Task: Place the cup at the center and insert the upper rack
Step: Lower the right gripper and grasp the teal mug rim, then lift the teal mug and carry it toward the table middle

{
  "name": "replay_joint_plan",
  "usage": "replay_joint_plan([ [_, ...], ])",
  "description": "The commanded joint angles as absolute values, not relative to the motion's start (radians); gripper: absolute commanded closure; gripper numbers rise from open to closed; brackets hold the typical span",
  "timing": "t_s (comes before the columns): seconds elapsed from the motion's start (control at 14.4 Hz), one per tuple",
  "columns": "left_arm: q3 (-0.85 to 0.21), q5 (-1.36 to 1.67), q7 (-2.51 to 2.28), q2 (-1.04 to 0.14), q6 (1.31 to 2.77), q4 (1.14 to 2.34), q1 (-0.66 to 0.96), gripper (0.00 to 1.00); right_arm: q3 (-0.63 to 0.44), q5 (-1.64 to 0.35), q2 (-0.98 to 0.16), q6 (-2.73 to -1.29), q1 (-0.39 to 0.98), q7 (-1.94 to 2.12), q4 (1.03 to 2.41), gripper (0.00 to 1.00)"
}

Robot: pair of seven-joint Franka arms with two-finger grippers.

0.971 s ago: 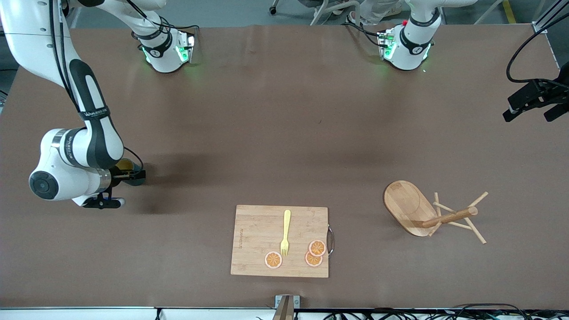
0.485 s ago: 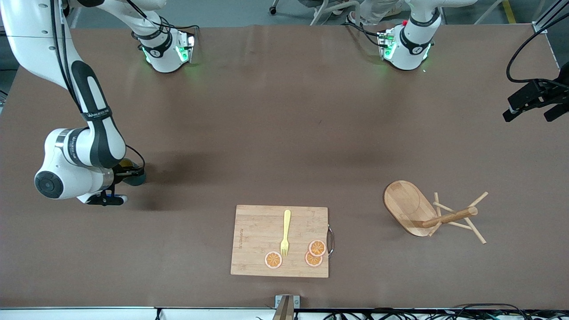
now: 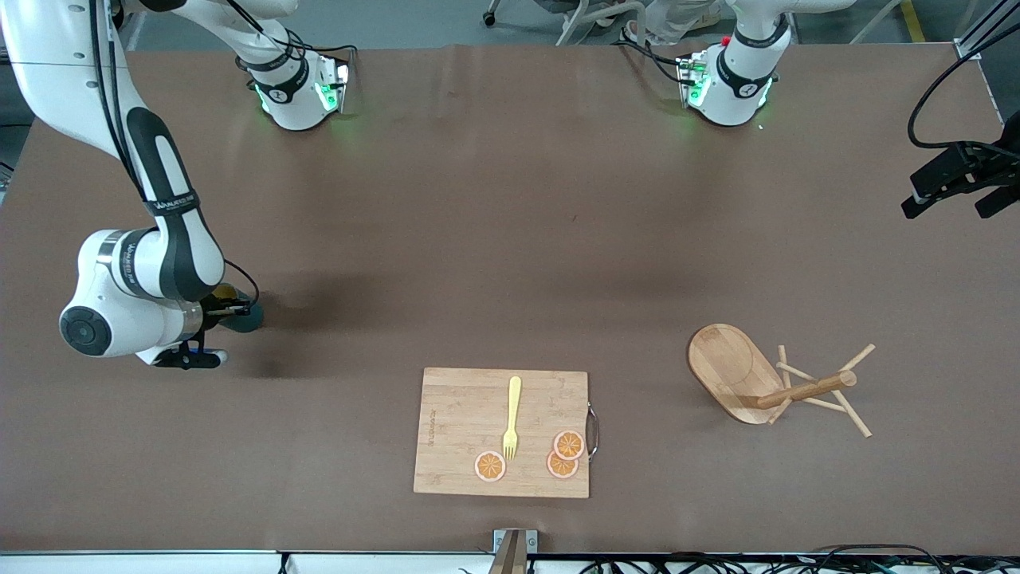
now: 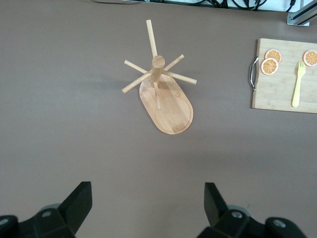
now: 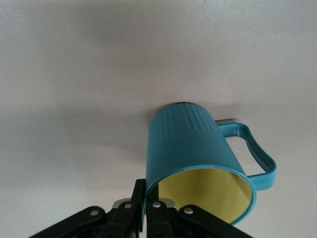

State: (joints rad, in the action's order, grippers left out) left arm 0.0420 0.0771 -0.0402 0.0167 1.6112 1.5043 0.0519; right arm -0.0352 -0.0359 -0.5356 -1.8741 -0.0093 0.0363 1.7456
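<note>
The teal cup (image 5: 190,148) with its yellow inside rests on the table at the right arm's end; only a sliver of the cup (image 3: 243,316) shows past the right wrist in the front view. My right gripper (image 5: 147,191) is shut on its rim, one finger inside and one outside, with the handle (image 5: 255,153) on the side away from the fingers. In the front view the right gripper (image 3: 225,311) is mostly hidden by its own wrist. The upper rack (image 3: 765,383), a wooden mug tree, appears to stand on its oval base toward the left arm's end. My left gripper (image 4: 148,198) hangs open high over bare table, near the upper rack (image 4: 166,101).
A bamboo cutting board (image 3: 454,430) lies near the front edge, carrying a yellow fork (image 3: 511,414) and three orange slices (image 3: 562,456). My own black left gripper, with its cable (image 3: 956,179), juts in at the left arm's end of the table.
The right gripper's fingers have shut on the cup's rim, and the right wrist has shifted slightly toward the cup. The left arm and the rack have not moved.
</note>
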Motion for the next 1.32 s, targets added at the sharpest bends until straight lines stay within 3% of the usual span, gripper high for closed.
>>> replay_joint_plan([
  [0.0,0.04,0.074,-0.034,0.02,1.608,1.5,0.051,0.0,-0.026,-0.051,-0.526,-1.871,-0.002,0.04,1.714,1.0],
  [0.42,0.04,0.074,-0.034,0.018,1.608,1.5,0.049,0.0,0.011,-0.052,-0.517,-1.868,0.156,0.012,1.605,1.0],
  [0.76,0.04,0.074,-0.034,0.018,1.608,1.5,0.049,0.0,0.011,-0.055,-0.529,-1.865,0.418,-0.383,1.555,1.0],
  [0.9,0.04,0.074,-0.034,0.018,1.608,1.5,0.049,0.0,0.011,-0.051,-0.552,-1.87,0.523,-0.405,1.542,1.0],
  [1.25,0.04,0.074,-0.034,0.018,1.608,1.5,0.049,0.0,0.012,-0.124,-0.678,-1.875,0.676,-0.636,1.361,1.0],
])
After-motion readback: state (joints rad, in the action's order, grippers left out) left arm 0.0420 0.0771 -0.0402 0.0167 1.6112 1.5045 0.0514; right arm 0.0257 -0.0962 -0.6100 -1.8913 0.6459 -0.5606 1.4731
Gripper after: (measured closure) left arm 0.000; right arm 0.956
